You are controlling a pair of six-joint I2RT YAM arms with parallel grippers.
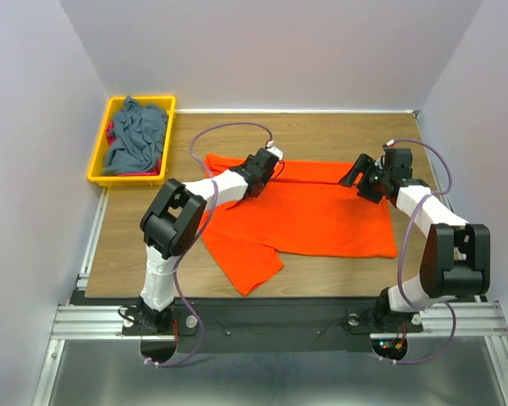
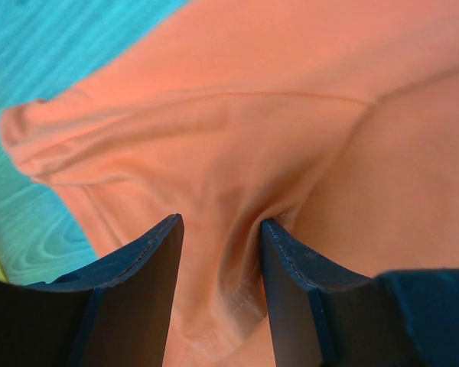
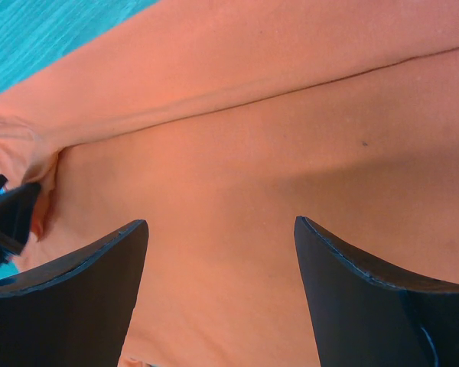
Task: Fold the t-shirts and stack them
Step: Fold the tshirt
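**Holdings, counted**

1. Bright orange soft-cloth t-shirt [image 1: 313, 216]: one. It lies spread over the middle of the wooden worktop [image 1: 131, 254], with one sleeve trailing toward the near edge.
2. Slate grey-blue crumpled t-shirt [image 1: 140, 135]: one, heaped in the tray.
3. Red cloth [image 1: 111, 134]: one glimpse, tucked under the grey heap. You cannot tell whether it is a whole shirt.
4. Yellow plastic tray [image 1: 123, 178]: one, at the far-left corner.
5. Left end effector [image 2: 218, 225]: one. It is half open around a raised ridge of the orange shirt, along the shirt's far edge toward the left. The cloth lies loose in the wide gap between the fingers.
6. Right end effector [image 3: 222, 225]: one. It is released, with its fingers spread wide over flat orange cloth on the far edge toward the right, and it grasps nothing.

**Hazards you should weigh**

- Neither side is firmly held. If you lift or drag with the left alone, the shirt will likely pivot and skew, giving you a crooked crease.
- The left has a ridge loose between its parted fingers. It may catch one layer only when it closes, and the layer beneath would then stay behind and bunch.
- If the right closes on flat cloth, it may catch nothing unless you press down first.
- The loose sleeve by the near edge can trail and tuck under during a fold.
- Nothing is stacked yet, and the shirts in the tray are untouched.
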